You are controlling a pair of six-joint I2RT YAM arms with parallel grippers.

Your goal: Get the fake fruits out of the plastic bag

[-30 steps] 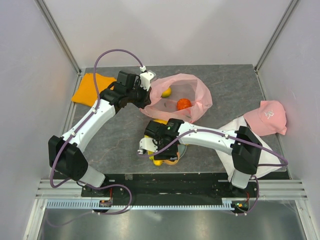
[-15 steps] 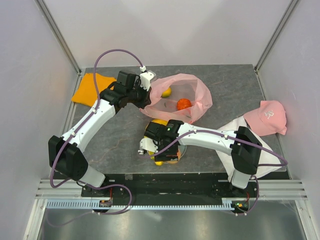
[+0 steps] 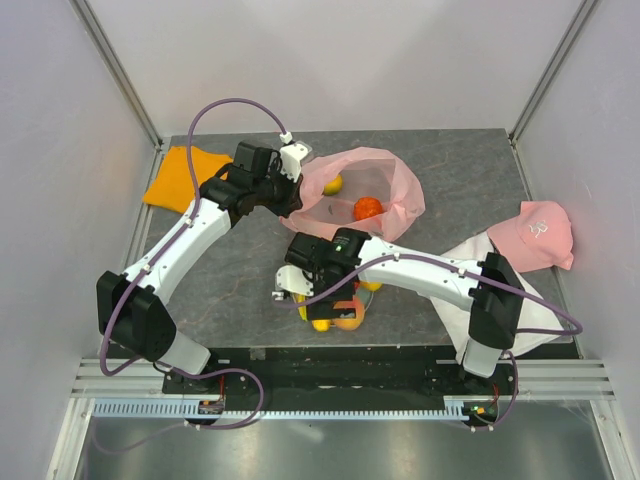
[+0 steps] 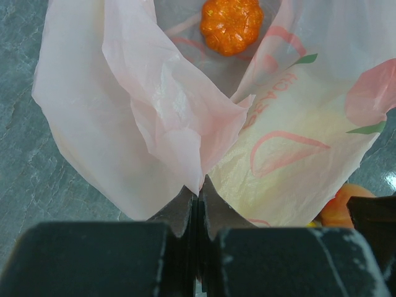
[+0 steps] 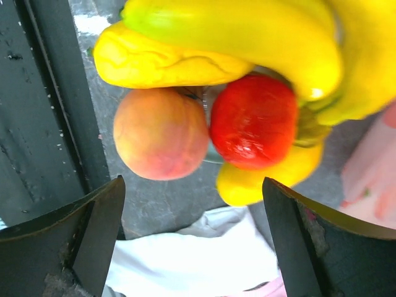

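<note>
The pink plastic bag [image 3: 395,195] lies open at the back middle of the table. An orange fruit [image 3: 368,208] and a yellow fruit [image 3: 333,184] lie inside it. My left gripper [image 3: 293,203] is shut on the bag's near edge [image 4: 198,179]; the orange fruit [image 4: 232,25] shows past the fold. A pile of fruits [image 3: 335,315] lies outside the bag near the front edge: banana bunch [image 5: 247,37], peach [image 5: 161,133], red piece [image 5: 253,120], yellow piece [image 5: 266,182]. My right gripper [image 5: 192,235] is open and empty just above this pile [image 3: 305,293].
A folded orange cloth [image 3: 185,178] lies at the back left. A pink cap [image 3: 535,235] and a white cloth [image 3: 535,310] lie at the right. The black front rail [image 3: 350,360] runs just below the fruit pile.
My right gripper has moved a little up and toward the back, off the fruit pile, so more of the pile shows. The left gripper and the bag have not moved.
</note>
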